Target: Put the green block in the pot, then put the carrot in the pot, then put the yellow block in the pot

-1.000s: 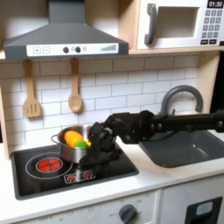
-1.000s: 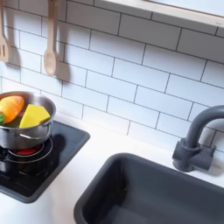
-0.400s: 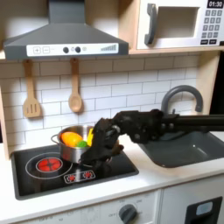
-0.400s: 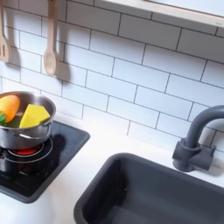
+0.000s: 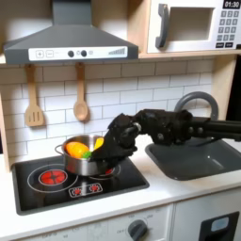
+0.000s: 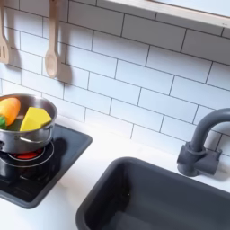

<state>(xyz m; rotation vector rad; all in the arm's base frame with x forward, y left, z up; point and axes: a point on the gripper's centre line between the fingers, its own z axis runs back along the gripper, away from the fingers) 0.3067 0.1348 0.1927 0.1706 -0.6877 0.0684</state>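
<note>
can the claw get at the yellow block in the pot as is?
Probably yes. The claw hangs right beside the pot, whose top is open, and the yellow block lies uppermost beside the carrot.

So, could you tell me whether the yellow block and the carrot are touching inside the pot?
Not touching. In the second exterior view the yellow block lies beside the carrot with a gap between them, both inside the pot.

carrot point(image 6: 9, 110), yellow block point(image 6: 36, 119) in pot point(image 6: 27, 139) (on stove point(image 6: 40, 171))
</note>
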